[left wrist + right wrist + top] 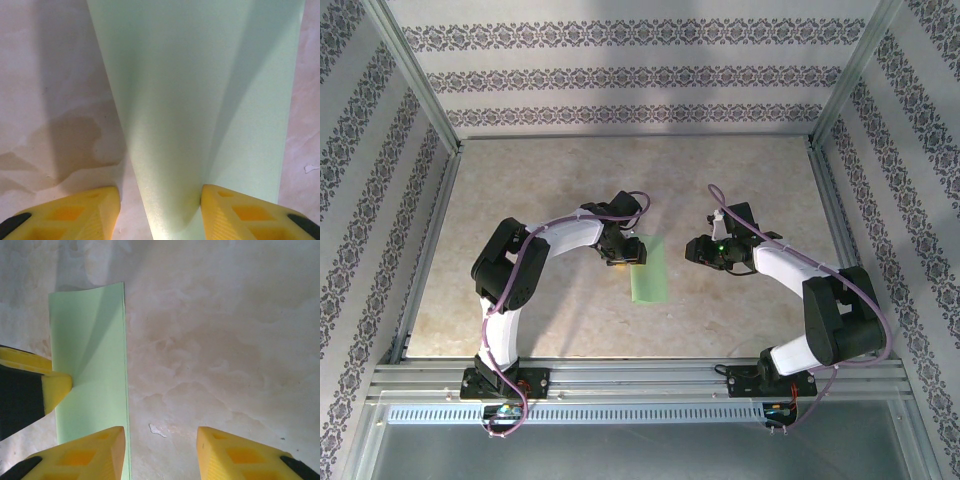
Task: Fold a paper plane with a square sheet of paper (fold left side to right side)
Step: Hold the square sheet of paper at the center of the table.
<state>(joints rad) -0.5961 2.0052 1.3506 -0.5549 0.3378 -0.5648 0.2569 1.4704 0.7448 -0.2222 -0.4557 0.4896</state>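
Halving the sheet: the 1st fold looks made, the dart shape not yet begun

Just below the middle of the top view, the square sheet of paper (650, 270) lies on the table (520, 200) as a narrow upright strip, so I judge the left-to-right fold done (1 step of several). The left gripper (160, 192) stands with its jaws apart astride the strip's upper left edge, clamping nothing. Between its fingers the paper rises in a soft ridge, so the crease appears not yet pressed flat. The right gripper (160, 432) is likewise parted and empty, hovering just right of the strip with bare table between its fingers. Left to do, as I judge it: flatten the crease, fold the nose corners and form the wings. No sharp tip or kite outline shows.
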